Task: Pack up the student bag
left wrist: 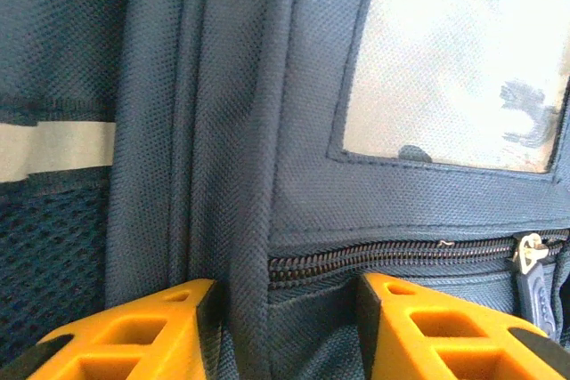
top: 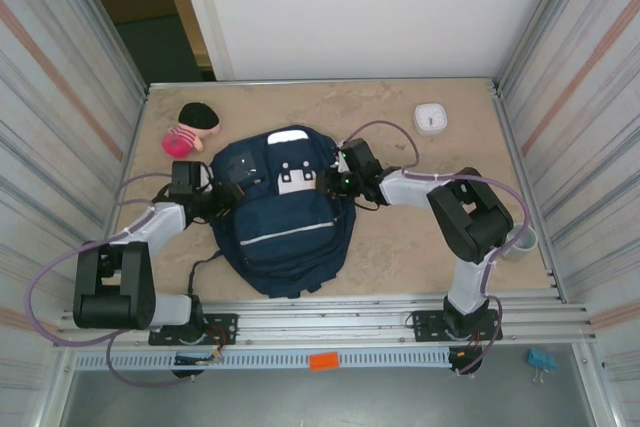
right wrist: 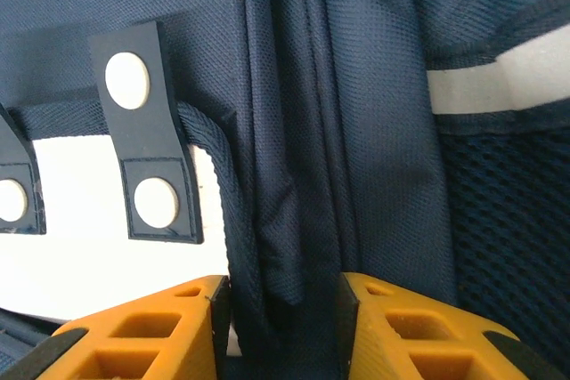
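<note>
Pinching backpack (top: 285,222) at table (top: 420,247) centre | left gripper (left wrist: 287,287): narrow, astride side fold, clamp unclear | right gripper (right wrist: 283,282): opening, astride side fold | pocket zip (left wrist: 383,260) shut, plush toy (top: 190,127) outside | judged: early, nothing packed yet

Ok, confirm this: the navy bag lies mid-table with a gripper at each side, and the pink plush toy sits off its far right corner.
Not quite: the pink plush toy sits off the far left corner of the student bag, not the right, as the top external view shows. The rest holds: the left gripper and right gripper are at the bag's sides.
</note>
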Controlling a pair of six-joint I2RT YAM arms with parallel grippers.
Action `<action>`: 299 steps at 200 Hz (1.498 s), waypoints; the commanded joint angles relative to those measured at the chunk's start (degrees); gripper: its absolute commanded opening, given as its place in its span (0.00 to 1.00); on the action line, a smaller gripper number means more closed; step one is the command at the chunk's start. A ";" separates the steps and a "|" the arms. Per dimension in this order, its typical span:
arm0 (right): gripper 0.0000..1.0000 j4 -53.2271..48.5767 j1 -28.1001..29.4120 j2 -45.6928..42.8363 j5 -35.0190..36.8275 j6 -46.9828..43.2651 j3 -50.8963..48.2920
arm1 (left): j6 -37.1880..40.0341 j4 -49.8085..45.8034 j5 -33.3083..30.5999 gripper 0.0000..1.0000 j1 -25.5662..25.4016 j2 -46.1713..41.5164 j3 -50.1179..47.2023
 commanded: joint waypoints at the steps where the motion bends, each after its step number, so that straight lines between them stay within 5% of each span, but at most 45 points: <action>1: 0.37 -8.34 -3.06 -2.69 3.11 0.98 -4.23 | -2.29 -3.28 -3.37 0.45 -3.98 2.16 1.02; 68: 0.38 -8.23 -15.23 -9.60 2.04 -2.05 -13.38 | -5.35 1.70 -6.82 0.45 -16.92 19.36 17.15; 119: 0.39 -2.64 -23.29 -3.29 -6.22 -4.45 -11.00 | -6.11 1.88 -9.02 0.45 -16.93 27.05 24.69; 177: 0.39 -1.53 -23.73 2.60 -8.91 -4.72 -4.22 | -3.55 0.45 -10.31 0.46 -13.50 28.62 27.70; 256: 0.42 -5.03 -23.56 -4.40 -9.44 -6.01 -0.17 | -1.31 -1.18 -11.91 0.53 -12.93 22.96 29.95; 299: 0.46 -16.97 -23.29 -21.68 -4.61 -11.47 3.36 | 8.26 -4.41 -19.46 0.77 -12.89 8.40 30.56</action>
